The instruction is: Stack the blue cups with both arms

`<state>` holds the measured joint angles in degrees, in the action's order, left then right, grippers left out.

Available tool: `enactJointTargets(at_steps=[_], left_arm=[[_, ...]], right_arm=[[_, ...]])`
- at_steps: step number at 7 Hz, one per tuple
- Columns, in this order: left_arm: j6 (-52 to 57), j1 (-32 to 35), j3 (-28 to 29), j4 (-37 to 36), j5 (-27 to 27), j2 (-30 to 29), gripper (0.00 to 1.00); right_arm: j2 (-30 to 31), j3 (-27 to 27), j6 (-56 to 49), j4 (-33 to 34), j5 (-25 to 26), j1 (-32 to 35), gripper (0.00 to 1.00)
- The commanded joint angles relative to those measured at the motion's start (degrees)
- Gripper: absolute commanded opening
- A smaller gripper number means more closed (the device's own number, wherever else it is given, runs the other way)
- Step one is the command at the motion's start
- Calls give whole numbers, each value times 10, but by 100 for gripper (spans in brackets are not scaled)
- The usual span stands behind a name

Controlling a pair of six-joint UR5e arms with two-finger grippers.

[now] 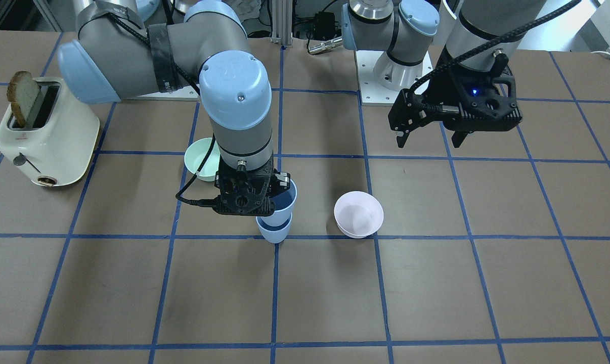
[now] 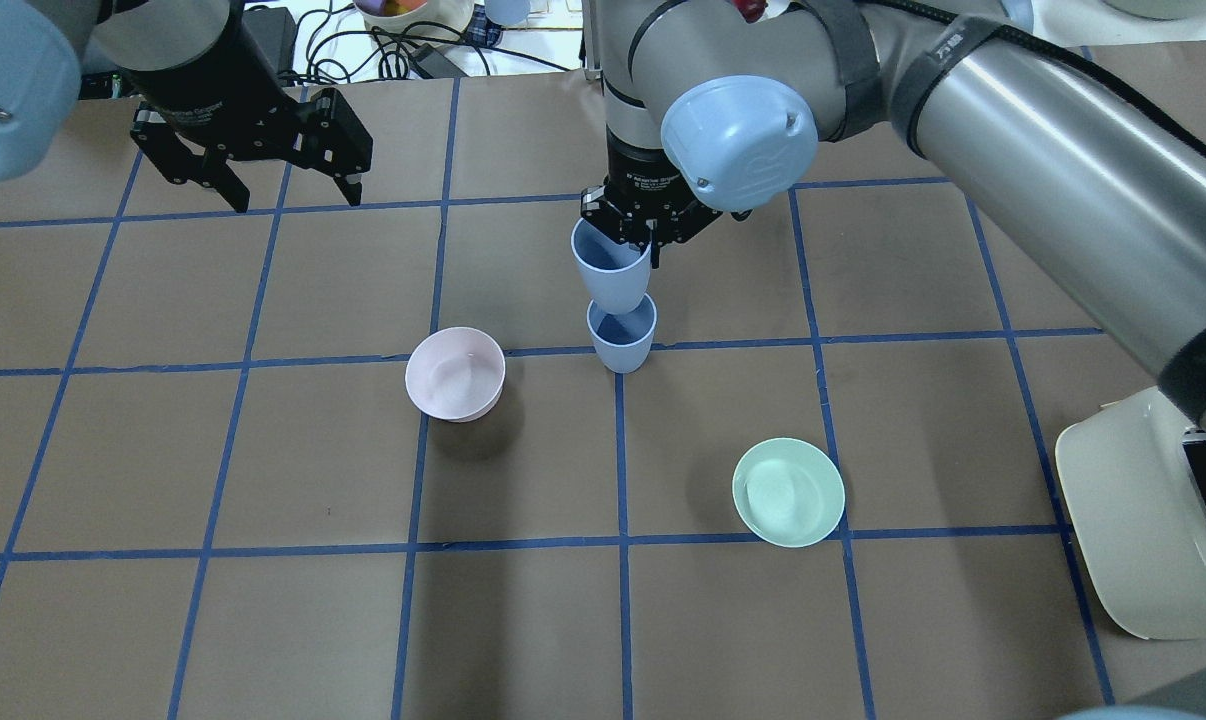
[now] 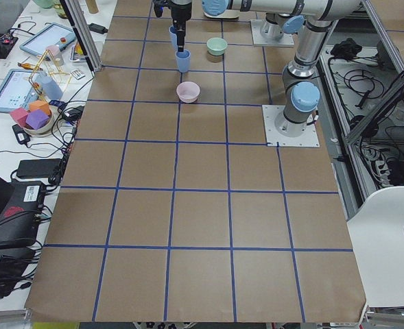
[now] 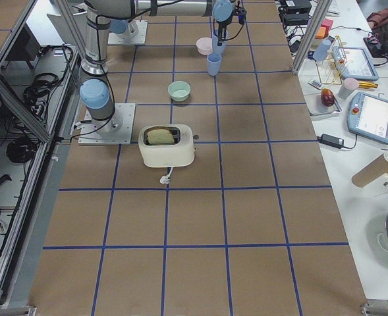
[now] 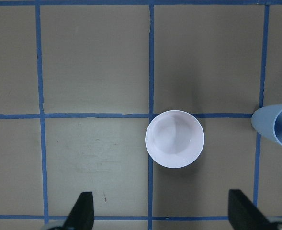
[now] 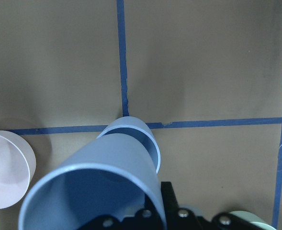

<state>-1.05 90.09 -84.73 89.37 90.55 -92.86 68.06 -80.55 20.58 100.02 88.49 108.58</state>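
One blue cup [image 2: 621, 340] stands upright on the table where two blue tape lines cross. My right gripper [image 2: 648, 235] is shut on the rim of the second blue cup [image 2: 611, 268] and holds it, slightly tilted, right over the standing cup's mouth. I cannot tell whether the two touch. The right wrist view shows the held cup [image 6: 97, 191] large, with the standing cup [image 6: 141, 134] below it. My left gripper [image 2: 296, 200] is open and empty. It hovers high over the table, well away from the cups, with the pale pink bowl [image 5: 174, 139] below it.
The pale pink bowl [image 2: 455, 373] sits on the left-arm side of the cups. The mint-green bowl [image 2: 788, 492] sits nearer the robot on the right-arm side. A cream toaster [image 1: 47, 131] holding a slice of bread stands at the far right-arm end.
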Motion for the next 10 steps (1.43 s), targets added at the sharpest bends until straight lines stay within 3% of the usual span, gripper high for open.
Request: enactJointTargets(at_steps=[1,5,6,7,8,10], left_arm=[[0,0,-2,-1,0,2,100],[0,0,-1,-1,1,2,100],[0,0,-1,-1,1,3,100],[0,0,-1,-1,1,3,100],[0,1,-2,-1,1,3,100],[0,0,-2,-1,1,3,100]], right_arm=[[1,-13,0,6,1,0,0],[-8,-16,-4,6,0,0,0],[-9,-16,-7,12,1,0,35],[-12,-17,-6,13,1,0,82],[-13,-16,-2,13,1,0,92],[-6,0,-9,17,4,-23,100]])
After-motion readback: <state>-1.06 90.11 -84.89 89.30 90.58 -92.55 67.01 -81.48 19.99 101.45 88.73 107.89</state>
